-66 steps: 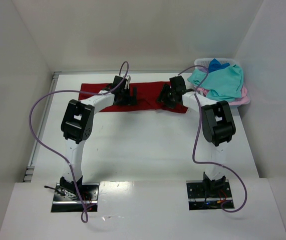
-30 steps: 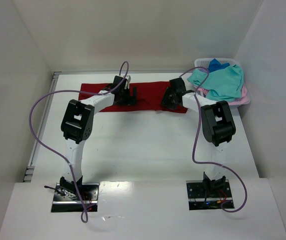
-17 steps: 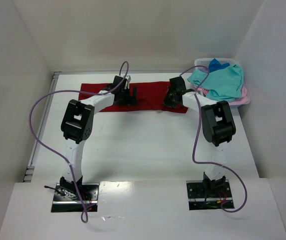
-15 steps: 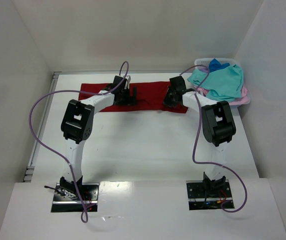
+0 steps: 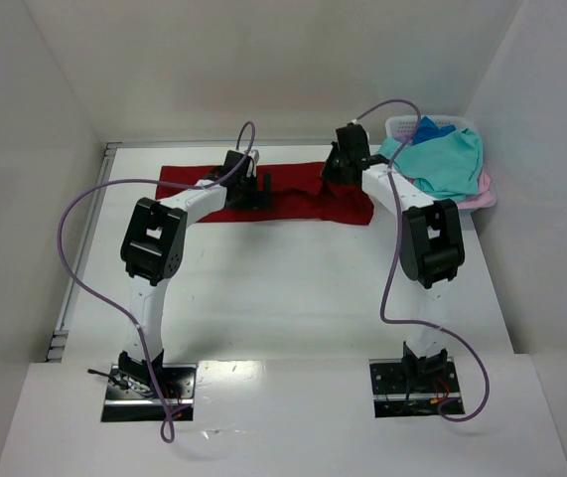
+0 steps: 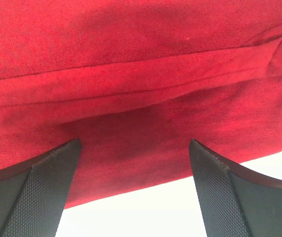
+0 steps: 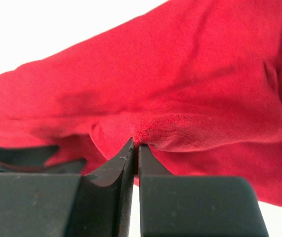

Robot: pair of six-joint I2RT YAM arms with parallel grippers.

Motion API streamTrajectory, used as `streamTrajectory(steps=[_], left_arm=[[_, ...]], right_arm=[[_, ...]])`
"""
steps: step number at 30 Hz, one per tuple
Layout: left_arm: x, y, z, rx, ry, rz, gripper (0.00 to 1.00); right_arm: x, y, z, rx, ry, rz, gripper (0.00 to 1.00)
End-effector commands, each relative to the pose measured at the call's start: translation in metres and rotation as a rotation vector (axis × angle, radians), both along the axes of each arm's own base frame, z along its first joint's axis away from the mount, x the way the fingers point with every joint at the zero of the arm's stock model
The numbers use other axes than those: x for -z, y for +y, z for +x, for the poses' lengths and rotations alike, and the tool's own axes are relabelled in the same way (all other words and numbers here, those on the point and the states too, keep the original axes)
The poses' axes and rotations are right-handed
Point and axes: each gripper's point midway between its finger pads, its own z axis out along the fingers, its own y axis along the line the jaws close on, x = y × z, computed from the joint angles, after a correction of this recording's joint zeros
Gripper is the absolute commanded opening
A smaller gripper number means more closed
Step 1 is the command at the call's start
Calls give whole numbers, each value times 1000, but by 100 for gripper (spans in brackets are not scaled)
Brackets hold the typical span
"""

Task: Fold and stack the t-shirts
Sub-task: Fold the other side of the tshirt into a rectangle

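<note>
**Right pincer pinches the red shirt, left pincer is wide open**

A big dark red cloth t-shirt [image 5: 293, 194] lies in a long strip across the far side of the white bench [image 5: 283, 288]. Both arms reach out over it.

The right pincer [image 7: 135, 148] is closed tight. It has a little fold of the red shirt nipped between its tips, and the cloth comes up to a small wrinkly peak there. This is near the right end of the shirt.

The left pincer [image 6: 133, 163] is as wide open as can be and holds nothing. It sits low over the red shirt, near the shirt's front edge (the white bench peeks out just below the cloth). One finger is on each side, with a long fold of the shirt running across between them.

In the far right corner stands a pale plastic basket with slots [image 5: 402, 124]. A teal cloth shirt [image 5: 442, 159] is heaped on top of it. A pink cloth shirt [image 5: 482, 194] pokes out under the teal one, and a blue cloth shirt [image 5: 430, 127] shows at the back.
</note>
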Motion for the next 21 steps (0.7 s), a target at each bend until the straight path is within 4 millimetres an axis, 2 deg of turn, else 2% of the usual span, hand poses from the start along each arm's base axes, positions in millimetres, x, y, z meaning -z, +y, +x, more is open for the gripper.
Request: streamTrajectory(steps=[1, 2, 3, 7, 8, 9, 10, 12, 13, 14, 17, 18, 19, 21], left_arm=[[45, 3, -22, 25, 119, 23, 98], [48, 3, -26, 31, 130, 19, 98], [48, 3, -26, 31, 130, 19, 98], [47, 2, -24, 31, 122, 16, 98], [47, 2, -24, 31, 122, 16, 98], [47, 2, -24, 38, 119, 21, 98], [48, 3, -26, 38, 128, 24, 98], [45, 2, -23, 38, 119, 21, 98], [45, 2, -23, 38, 119, 21, 98], [50, 3, -26, 38, 136, 27, 98], [50, 2, -27, 44, 139, 20, 98], [50, 2, -27, 44, 139, 20, 98], [50, 2, -27, 44, 139, 20, 98], [50, 2, -27, 44, 139, 20, 98]], right_arm=[[-5, -9, 22, 22, -28, -31, 6], [-11, -7, 27, 22, -44, -26, 6], [-8, -12, 32, 33, -43, -27, 6], [-11, -8, 50, 20, -73, -35, 6], [-18, -11, 57, 14, -88, -37, 6], [-17, -10, 61, 6, -95, -46, 9], [-7, -9, 65, 5, -85, -49, 10], [-12, -6, 74, -14, -104, -54, 16], [1, -5, 76, -15, -82, -60, 16], [-9, -3, 85, -14, -111, -52, 16], [-7, 0, 97, -19, -120, -57, 23], [-8, 0, 100, -26, -126, -66, 26], [-9, 1, 104, -26, -135, -64, 34], [-10, -3, 113, -23, -140, -72, 39]])
